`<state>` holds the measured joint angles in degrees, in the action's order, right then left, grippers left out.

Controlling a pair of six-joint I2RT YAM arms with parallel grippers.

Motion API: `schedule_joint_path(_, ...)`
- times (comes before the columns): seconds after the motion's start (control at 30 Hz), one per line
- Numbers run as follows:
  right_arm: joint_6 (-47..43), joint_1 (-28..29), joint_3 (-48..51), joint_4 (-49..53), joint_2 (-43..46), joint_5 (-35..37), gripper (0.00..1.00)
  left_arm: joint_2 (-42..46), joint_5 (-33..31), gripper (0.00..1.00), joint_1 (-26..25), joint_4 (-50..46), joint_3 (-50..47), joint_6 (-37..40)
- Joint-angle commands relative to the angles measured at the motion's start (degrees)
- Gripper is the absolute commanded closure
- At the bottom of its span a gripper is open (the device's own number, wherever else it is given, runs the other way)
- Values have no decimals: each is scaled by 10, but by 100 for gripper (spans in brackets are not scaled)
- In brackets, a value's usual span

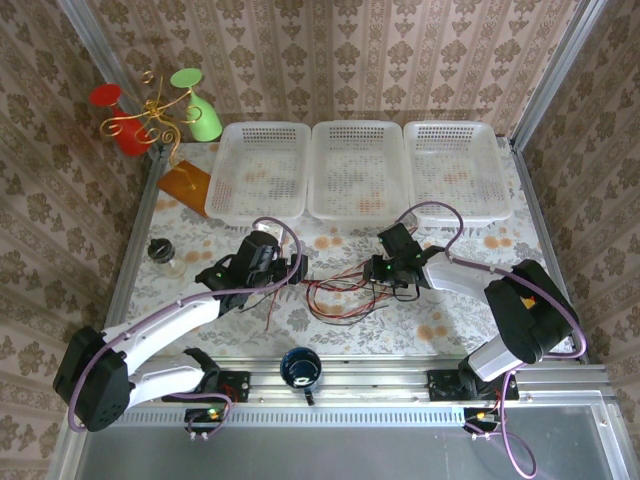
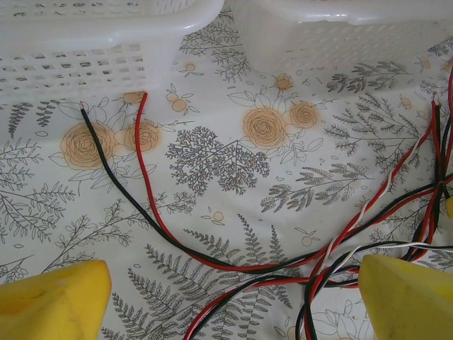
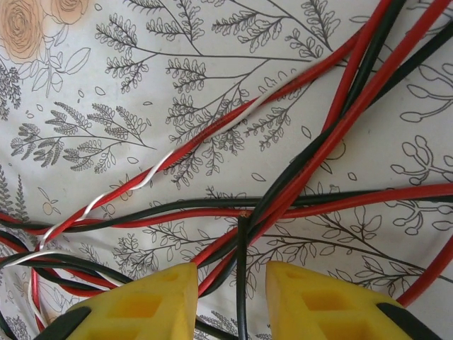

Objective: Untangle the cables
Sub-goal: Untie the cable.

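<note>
Top external: cables (image 1: 335, 290) sprawl centre; three white baskets (image 1: 358, 170) above, blue cup (image 1: 300, 367) below; left gripper (image 2: 230, 297) gaping; right gripper (image 3: 232, 283) narrow around strands, clamp unclear.

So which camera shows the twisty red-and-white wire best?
Right wrist camera: the red-and-white twisted wire runs across it close up. Left wrist shows it smaller; from the top it's too tiny to tell.
</note>
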<state>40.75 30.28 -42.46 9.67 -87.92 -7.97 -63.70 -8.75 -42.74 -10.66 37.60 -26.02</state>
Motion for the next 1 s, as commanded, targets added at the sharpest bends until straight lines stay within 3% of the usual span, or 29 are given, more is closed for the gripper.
schedule_joint_path(0.0,8,4,-6,23,0,5,68,-5,7,9,-6,10,18,-16)
schedule_joint_path(0.27,7,4,-11,20,-21,-7,72,-21,19,11,-14,7,31,-17)
schedule_joint_path(0.4,8,3,-13,23,-28,-14,80,-28,21,11,-18,5,37,-15)
schedule_joint_path(0.53,6,3,-5,17,-6,-12,98,-32,24,12,-25,-5,47,-15)
schedule_joint_path(0.63,6,3,10,12,31,-9,100,-32,34,13,-28,-18,62,-7)
schedule_joint_path(0.97,12,2,31,25,201,-20,100,-21,196,18,-31,63,85,55)
